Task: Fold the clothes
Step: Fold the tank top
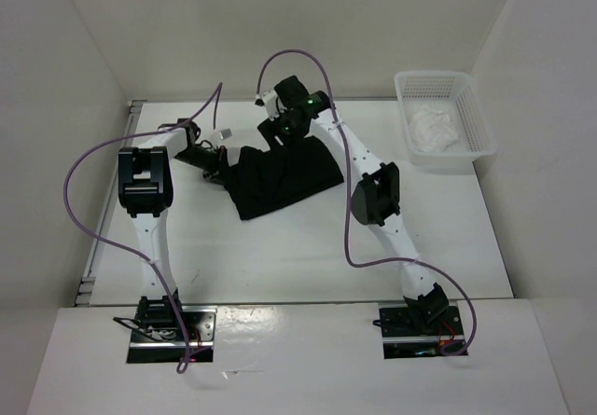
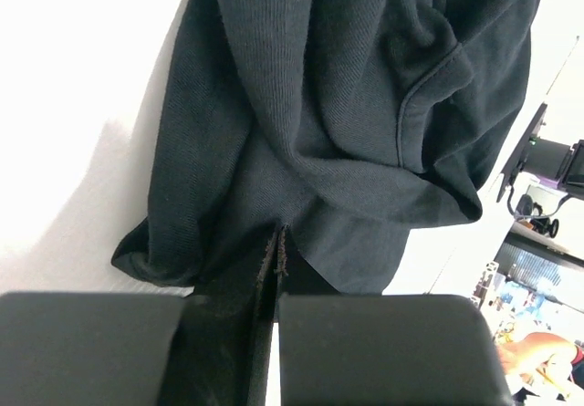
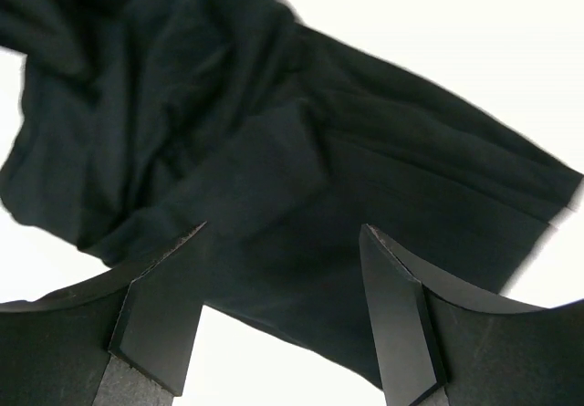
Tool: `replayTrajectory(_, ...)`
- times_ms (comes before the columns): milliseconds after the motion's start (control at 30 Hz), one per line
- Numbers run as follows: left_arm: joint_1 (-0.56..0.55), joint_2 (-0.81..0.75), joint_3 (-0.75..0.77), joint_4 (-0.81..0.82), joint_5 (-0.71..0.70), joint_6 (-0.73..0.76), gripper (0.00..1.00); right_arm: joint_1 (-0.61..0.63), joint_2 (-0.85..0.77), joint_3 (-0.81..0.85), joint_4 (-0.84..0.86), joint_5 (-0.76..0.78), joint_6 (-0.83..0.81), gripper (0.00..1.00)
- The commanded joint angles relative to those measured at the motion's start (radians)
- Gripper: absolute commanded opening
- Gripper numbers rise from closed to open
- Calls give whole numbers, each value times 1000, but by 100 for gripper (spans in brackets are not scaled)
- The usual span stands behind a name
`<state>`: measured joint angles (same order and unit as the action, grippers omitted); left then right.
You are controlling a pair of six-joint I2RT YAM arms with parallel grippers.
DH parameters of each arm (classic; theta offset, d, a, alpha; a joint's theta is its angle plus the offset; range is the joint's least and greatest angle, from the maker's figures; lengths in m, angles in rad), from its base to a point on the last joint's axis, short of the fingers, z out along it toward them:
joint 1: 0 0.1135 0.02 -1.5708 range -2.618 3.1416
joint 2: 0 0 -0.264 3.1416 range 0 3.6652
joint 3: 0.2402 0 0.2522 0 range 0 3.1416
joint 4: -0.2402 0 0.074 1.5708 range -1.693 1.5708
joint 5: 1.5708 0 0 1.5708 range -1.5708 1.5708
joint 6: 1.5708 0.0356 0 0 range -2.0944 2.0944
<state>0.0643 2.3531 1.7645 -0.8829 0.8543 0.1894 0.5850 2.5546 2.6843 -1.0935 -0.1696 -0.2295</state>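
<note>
1. No lettering can be read on anything here; the plain black short-sleeved T-shirt [image 1: 284,180] shows only dark ribbed cloth and a stitched hem.
2. The shirt lies bunched on the white table [image 1: 280,256], towards the far side and roughly midway between the two arms. Its long axis runs left to right, with a corner sagging towards the near edge on the left.
3. The left gripper [image 1: 220,172] sits at the shirt's left end. Its wrist view shows the left gripper [image 2: 277,255] pressed together with a fold of the black cloth pinched between the tips.
4. The right gripper [image 1: 277,137] is over the shirt's far edge. In its own view the right gripper [image 3: 281,233] is spread wide above the cloth, with nothing clamped.
5. Only the top view takes in the white plastic mesh basket [image 1: 476,117] at the far right, well apart from the shirt, holding crumpled white fabric [image 1: 434,128].
6. Only the wrist views show the folds and the weave up close.
</note>
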Motion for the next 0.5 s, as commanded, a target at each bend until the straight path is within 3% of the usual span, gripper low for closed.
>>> replayTrajectory(0, 6, -34, -22, -11, -15, 50, 5, 13, 53, 51, -72, -172, -34, 72)
replayTrajectory(467, 6, -25, -40, -2, -15, 59, 5, -5, 160, 103, -112, -245, -64, 66)
